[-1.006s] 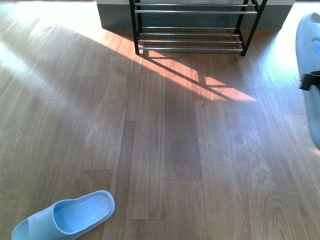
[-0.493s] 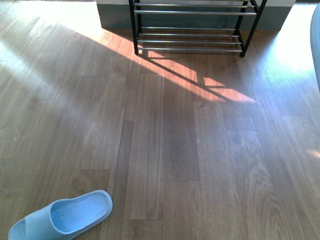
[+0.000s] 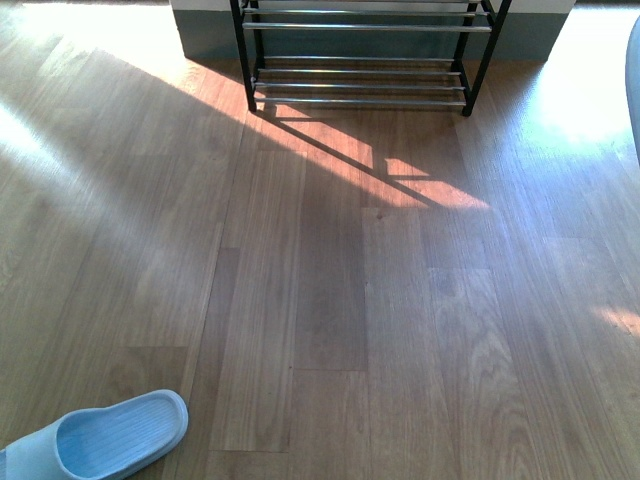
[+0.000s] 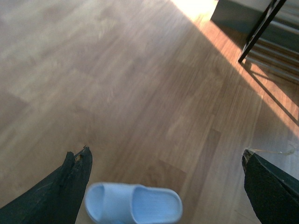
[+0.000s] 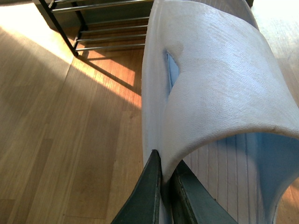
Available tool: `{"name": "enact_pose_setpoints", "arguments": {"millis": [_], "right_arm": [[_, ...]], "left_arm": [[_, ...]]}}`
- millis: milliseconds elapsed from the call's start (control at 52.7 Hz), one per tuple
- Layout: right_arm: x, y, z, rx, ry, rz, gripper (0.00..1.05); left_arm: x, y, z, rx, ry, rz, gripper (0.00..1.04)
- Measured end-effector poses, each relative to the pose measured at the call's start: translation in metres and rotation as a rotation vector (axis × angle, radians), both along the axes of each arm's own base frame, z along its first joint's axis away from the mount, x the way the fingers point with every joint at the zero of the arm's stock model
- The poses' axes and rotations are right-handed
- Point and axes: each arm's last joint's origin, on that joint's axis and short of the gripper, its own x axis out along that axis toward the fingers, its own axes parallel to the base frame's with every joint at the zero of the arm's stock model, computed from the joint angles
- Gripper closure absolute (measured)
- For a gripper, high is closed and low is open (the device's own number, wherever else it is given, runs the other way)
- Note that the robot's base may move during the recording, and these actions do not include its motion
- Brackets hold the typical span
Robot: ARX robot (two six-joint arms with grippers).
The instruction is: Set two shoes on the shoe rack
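Here the right gripper (image 5: 164, 163) pinches one blue slipper's (image 5: 219, 84) side wall; the left gripper (image 4: 166, 153) gapes wide above the second slipper (image 4: 133, 206).

The floor (image 3: 330, 300) reads to me as wood-grain plank, smooth, with a soft satin sheen where the sun hits. The shoe rack (image 3: 360, 85) has matt black metal side frames and glossy chrome bars. The floor slipper (image 3: 100, 440) looks like pale blue foam or soft rubber, matt, with a finely ribbed footbed. The held slipper (image 5: 210, 84) shows a matt, finely pebbled strap and a grooved footbed. My right gripper (image 5: 164, 161) looks like dark, smooth plastic; my left gripper (image 4: 166, 153) is matt black with rough, ragged tips.
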Motion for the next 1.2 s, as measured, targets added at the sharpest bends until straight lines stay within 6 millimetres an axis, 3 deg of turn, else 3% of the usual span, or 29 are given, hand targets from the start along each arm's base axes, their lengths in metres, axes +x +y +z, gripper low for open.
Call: {"name": "enact_pose_setpoints", "arguments": {"millis": [190,417,645,968,1100,1195], "right_arm": [[0.000,0.000,0.000,-0.001,0.000,-0.001,1.03],[0.000,0.000,0.000,-0.001,0.000,0.000,1.03],[0.000,0.000,0.000,-0.001,0.000,0.000,1.03],[0.000,0.000,0.000,-0.001,0.000,0.000,1.03],[0.000,0.000,0.000,-0.001,0.000,0.000,1.03],[0.000,0.000,0.000,-0.001,0.000,0.000,1.03]], "left_arm": [[0.057,-0.013,-0.037,-0.300,0.124,0.176,0.09],[0.094,-0.022,-0.103,-0.377,0.340,0.296,0.09],[0.104,-0.025,-0.172,-0.383,0.555,0.450,0.09],[0.100,-0.013,-0.273,-0.362,0.784,0.686,0.09],[0.100,-0.005,-0.296,-0.388,0.810,0.738,0.09],[0.113,0.003,-0.312,-0.412,0.779,0.766,0.09]]}}
